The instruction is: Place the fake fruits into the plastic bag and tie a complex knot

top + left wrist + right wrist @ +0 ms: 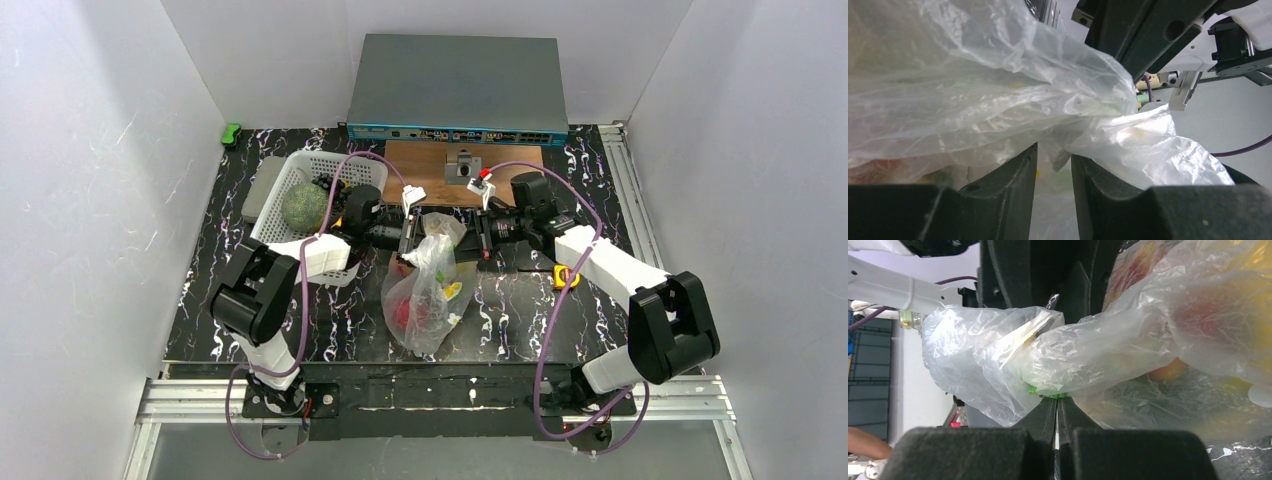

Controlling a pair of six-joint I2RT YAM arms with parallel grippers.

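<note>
The plastic bag (pixel 425 295) stands mid-table with the fake fruits inside: a red piece (pixel 405 312) and a yellow piece (pixel 452 291) show through. My left gripper (pixel 412 238) and right gripper (pixel 478 238) face each other at the bag's gathered top. In the left wrist view the left gripper (pixel 1054 150) has its jaws a little apart, with bunched bag plastic (pixel 973 90) lying across the tips and a fold dipping between them. In the right wrist view the right gripper (pixel 1057 399) is shut on a twisted strand of the bag (pixel 1088 355). Red fruit (pixel 1198 315) shows behind the plastic.
A white lattice basket (pixel 300 180) holding a green ball (pixel 303 206) stands at the left, touching the left arm. A wooden board (pixel 440 165) and a grey box (pixel 458 90) are at the back. A yellow tape measure (pixel 562 276) lies under the right arm.
</note>
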